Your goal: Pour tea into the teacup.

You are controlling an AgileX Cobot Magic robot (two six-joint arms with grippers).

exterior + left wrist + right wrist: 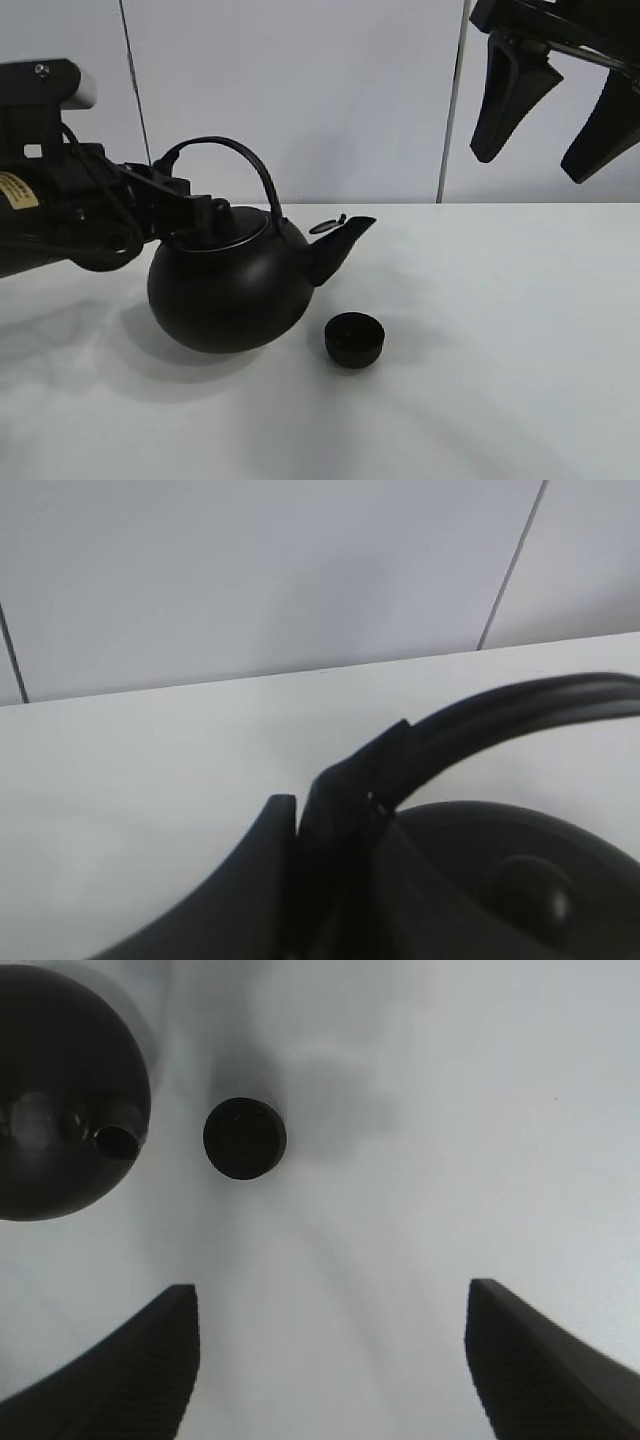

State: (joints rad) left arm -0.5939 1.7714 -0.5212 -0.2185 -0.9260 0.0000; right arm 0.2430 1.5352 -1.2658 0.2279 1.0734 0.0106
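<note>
Step in hand: the grasp is made and the pour is not yet begun. Just above the white desk [520, 400] the black kettle [225, 290] is held close to upright; its base is clear of the surface.

My left gripper [205, 215] is closed narrowly on the foot of the kettle's arched handle [255, 165]. My right gripper [532, 165] hangs high, spread wide, holding nothing.

The spout [340, 245] points toward the teacup [354, 338], which sits on the desk just beside the kettle, below and slightly beyond the spout tip.

In my judgement, the next move calls for setting the spout over the cup, then tilting slowly.
</note>
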